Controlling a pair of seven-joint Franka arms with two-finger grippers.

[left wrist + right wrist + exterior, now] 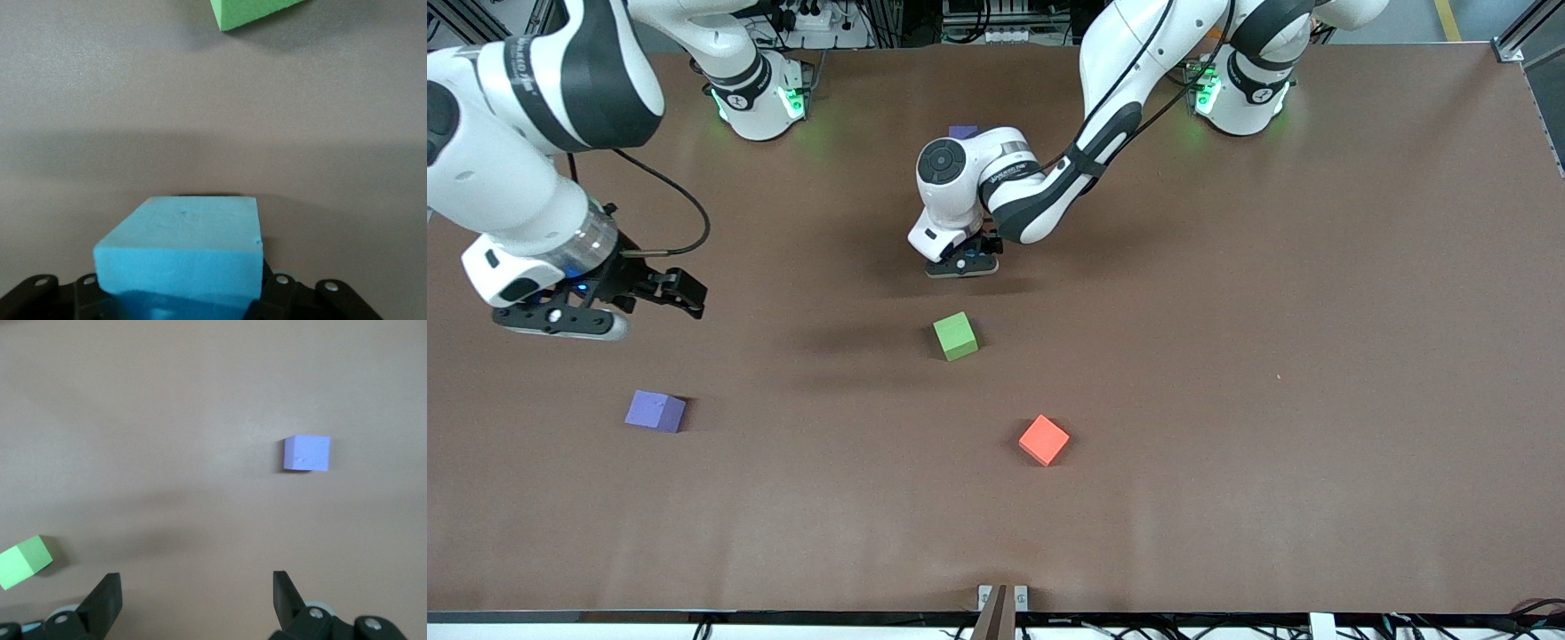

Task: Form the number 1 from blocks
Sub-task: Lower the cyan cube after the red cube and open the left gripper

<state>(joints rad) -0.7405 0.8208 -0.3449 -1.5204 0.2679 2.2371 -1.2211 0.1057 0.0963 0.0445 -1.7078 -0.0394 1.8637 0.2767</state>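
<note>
Going across the front view from the right arm's end of the table, the right gripper hangs with its fingers wide apart and nothing between them; this arm is moving. A purple block lies on the table below it and nearer the front camera, well apart from the rest.

Toward the middle, the left gripper is low over the table, clamped on a light blue block, which the left wrist view shows sitting square between the jaws. A green block sits just in front of that gripper, nearer the front camera, and an orange-red block nearer still. A second purple block peeps out above the left wrist; the arm probably hides any others near it.

The blocks look like matte foam, so I judge them light, slightly squashy and not slippery. A gentle squeeze on two flat opposite faces, centred and with the jaws square to the sides, should hold one. Gripping across the corners would likely twist it, which matters for the tilted green and orange-red ones.
</note>
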